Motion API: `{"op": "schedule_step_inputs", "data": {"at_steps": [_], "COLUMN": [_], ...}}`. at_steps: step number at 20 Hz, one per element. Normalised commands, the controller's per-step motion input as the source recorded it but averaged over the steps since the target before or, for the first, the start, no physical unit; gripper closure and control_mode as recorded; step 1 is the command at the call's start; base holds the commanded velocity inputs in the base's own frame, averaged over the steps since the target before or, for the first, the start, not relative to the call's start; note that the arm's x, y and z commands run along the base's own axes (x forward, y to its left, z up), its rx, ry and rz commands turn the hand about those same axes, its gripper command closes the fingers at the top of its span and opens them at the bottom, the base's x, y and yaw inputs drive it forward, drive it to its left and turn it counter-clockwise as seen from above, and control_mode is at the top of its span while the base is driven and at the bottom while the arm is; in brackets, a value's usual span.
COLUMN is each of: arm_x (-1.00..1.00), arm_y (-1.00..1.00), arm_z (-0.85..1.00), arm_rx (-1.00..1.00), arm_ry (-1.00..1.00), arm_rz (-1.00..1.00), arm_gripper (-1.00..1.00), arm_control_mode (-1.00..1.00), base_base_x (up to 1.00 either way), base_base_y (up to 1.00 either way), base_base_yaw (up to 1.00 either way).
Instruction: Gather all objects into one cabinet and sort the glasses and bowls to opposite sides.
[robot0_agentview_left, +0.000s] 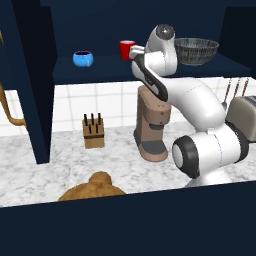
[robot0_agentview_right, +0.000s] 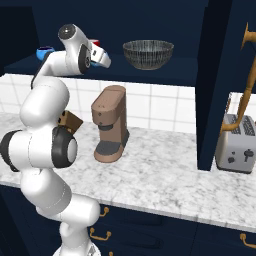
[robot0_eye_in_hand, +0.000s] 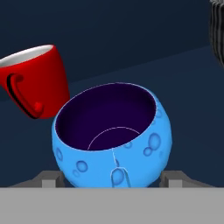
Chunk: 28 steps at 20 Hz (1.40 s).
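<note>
The gripper (robot0_eye_in_hand: 112, 181) sits spread around a blue bowl (robot0_eye_in_hand: 114, 135) on the cabinet shelf (robot0_agentview_left: 105, 72), its fingers either side of the bowl's belly but seemingly not pinching. The red cup (robot0_eye_in_hand: 37, 81) stands just beside it, the mesh bowl (robot0_agentview_left: 196, 50) toward the shelf's right end, another blue bowl (robot0_agentview_left: 83, 58) toward the left. Leave the bowl on the shelf and back the open gripper away squarely to avoid nudging the cup.

The blue bowl (robot0_eye_in_hand: 113, 138) looks like glazed ceramic, glossy, with small bubbles on its skin. The red cup (robot0_eye_in_hand: 37, 79) is smooth and shiny. The grey bowl (robot0_agentview_right: 148, 54) looks like fine wire mesh. The tabletop (robot0_agentview_right: 165, 175) is polished white marble with grey veins.
</note>
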Motion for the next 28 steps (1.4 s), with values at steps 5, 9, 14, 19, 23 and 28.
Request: {"op": "schedule_step_inputs", "data": {"at_steps": [5, 9, 14, 19, 23, 28], "arm_x": [0.00, -0.08, -0.11, -0.13, 0.00, 0.01], "arm_y": [0.00, 0.00, 0.00, 0.00, 0.00, 0.00], "arm_z": [-0.02, 0.00, 0.00, -0.03, 0.00, 0.00], "arm_rx": [0.00, 0.00, 0.00, 0.00, 0.00, 0.01], "arm_ry": [0.00, 0.00, -0.01, -0.06, -0.08, -0.09], "arm_rz": [0.00, 0.00, 0.00, 0.00, 0.00, 0.00], "arm_gripper": [1.00, 1.00, 1.00, 1.00, 1.00, 1.00], "arm_control_mode": [-1.00, -1.00, -1.00, -1.00, -1.00, -1.00], "base_base_x": [0.00, 0.00, 0.00, 0.00, 0.00, 0.00], "base_base_y": [0.00, 0.00, 0.00, 0.00, 0.00, 0.00], "base_base_yaw": [0.00, 0.00, 0.00, 0.00, 0.00, 0.00]}}
